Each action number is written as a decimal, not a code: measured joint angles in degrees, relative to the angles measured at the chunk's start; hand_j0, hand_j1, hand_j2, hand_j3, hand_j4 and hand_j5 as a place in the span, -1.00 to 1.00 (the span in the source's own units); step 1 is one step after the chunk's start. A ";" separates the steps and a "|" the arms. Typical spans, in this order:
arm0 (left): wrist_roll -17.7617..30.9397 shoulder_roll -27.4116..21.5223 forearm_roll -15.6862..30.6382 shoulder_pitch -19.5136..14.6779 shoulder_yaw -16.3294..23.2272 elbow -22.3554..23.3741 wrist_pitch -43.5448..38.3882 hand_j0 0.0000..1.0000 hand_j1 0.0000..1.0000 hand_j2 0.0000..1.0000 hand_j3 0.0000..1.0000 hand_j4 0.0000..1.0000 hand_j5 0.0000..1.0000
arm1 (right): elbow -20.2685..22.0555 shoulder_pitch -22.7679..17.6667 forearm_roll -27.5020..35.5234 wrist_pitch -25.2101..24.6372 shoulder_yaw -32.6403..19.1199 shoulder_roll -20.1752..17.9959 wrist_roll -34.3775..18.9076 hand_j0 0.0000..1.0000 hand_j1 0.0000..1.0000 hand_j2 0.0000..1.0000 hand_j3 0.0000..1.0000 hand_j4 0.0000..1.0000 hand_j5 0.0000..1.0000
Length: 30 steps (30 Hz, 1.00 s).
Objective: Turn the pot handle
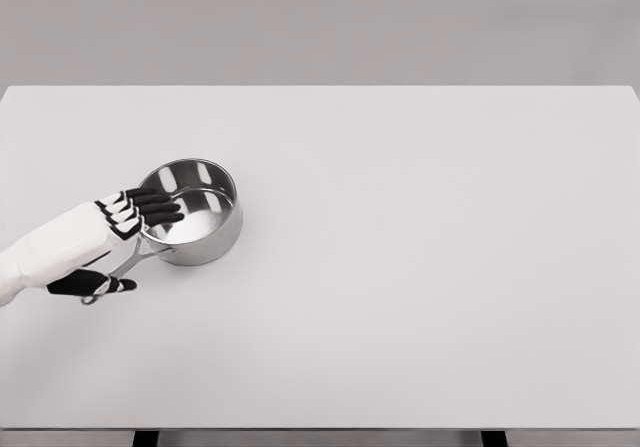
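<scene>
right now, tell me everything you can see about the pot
The pot is a small, round saucepan of shiny, silver-looking metal, upright and empty, with no lid. It stands on the left part of the white table. Its thin handle points toward the lower left. The left robot hand is at it, fingers stretched over the near-left rim, thumb below the handle; whether it actually grips cannot be told.
</scene>
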<state>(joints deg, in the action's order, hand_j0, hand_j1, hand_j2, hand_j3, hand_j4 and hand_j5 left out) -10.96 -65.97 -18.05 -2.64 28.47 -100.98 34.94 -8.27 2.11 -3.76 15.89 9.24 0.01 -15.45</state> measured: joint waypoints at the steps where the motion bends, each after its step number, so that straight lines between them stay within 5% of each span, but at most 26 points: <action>1: 0.00 -0.04 -0.04 0.17 -0.06 0.08 0.00 1.00 1.00 1.00 1.00 1.00 1.00 | 0.00 0.00 0.00 0.00 0.00 0.00 0.00 1.00 1.00 1.00 1.00 1.00 1.00; 30: 0.15 0.05 -8.22 4.92 -8.83 0.66 0.00 1.00 1.00 1.00 1.00 1.00 1.00 | 0.00 0.00 0.00 0.00 0.00 0.00 0.00 1.00 1.00 1.00 1.00 1.00 1.00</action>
<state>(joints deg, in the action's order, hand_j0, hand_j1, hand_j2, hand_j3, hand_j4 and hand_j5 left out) -10.81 -65.92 -26.27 2.29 19.64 -100.32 34.94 -8.27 2.11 -3.76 15.89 9.24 0.01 -15.45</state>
